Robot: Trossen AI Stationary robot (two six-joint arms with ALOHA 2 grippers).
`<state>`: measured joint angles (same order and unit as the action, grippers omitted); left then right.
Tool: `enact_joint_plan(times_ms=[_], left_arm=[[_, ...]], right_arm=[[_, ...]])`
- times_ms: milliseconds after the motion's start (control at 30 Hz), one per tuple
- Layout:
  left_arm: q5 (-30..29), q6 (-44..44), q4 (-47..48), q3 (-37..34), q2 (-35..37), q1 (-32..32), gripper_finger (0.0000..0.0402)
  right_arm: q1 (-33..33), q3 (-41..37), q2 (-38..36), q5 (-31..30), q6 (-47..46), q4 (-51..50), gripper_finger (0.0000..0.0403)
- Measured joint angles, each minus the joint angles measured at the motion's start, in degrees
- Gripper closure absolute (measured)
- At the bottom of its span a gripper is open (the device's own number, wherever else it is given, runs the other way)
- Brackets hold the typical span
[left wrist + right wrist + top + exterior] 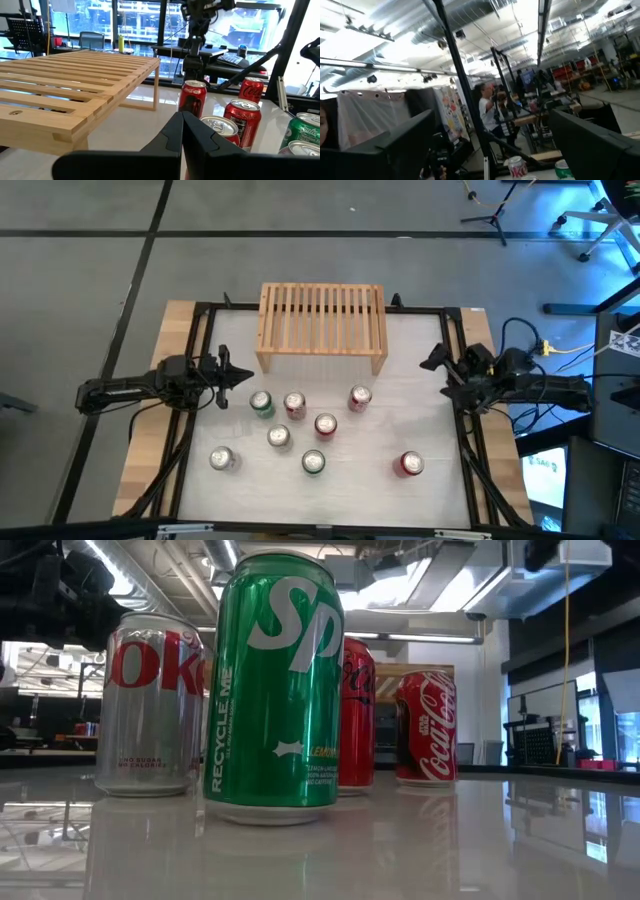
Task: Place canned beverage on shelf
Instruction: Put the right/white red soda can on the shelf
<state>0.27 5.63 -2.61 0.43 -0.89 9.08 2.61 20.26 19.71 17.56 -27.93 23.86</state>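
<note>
left gripper point(250, 375) closed – empty | right gripper point(432, 360) apparently open | shelf point(322, 326) bare

In the low view we read most from the green can point(275, 690): large white letters "Sp" at its top, cut off by the curve, "RECYCLE ME" running up its side, and a small word beginning "LEMON" low down. On the silver can point(150, 705) beside it we read red letters "oke", the first letter hidden. The red can point(427, 728) farther back carries the white "Coca-Cola" script. We see black script on another red can point(357, 710) behind the green one, but cannot read it. Fine print on the cans is too small for us.
</note>
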Motion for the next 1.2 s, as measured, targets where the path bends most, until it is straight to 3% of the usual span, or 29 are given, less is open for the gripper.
enact_joint_plan(times_ms=[133, 400, 700, 1200], left_arm=[[-0.1, 0.0, 0.0, 0.0, 0.0, 0.0, 0.0401], [-0.1, 0.0, 0.0, 0.0, 0.0, 0.0, 0.0401], [-0.2, 0.0, 0.0, 0.0, 0.0, 0.0, 0.0401], [-0.2, 0.0, 0.0, 0.0, 0.0, 0.0, 0.0401]], right_arm=[[0.0, 8.9, 8.7, 0.1, 4.1, -8.5, 0.0017], [0.0, 29.0, 27.1, 0.0, 13.4, -35.5, 0.0017], [0.0, 45.7, 45.6, -7.9, 20.9, -63.8, 0.0017], [0.0, 47.8, 62.7, -11.9, 31.4, -66.9, 0.0017]])
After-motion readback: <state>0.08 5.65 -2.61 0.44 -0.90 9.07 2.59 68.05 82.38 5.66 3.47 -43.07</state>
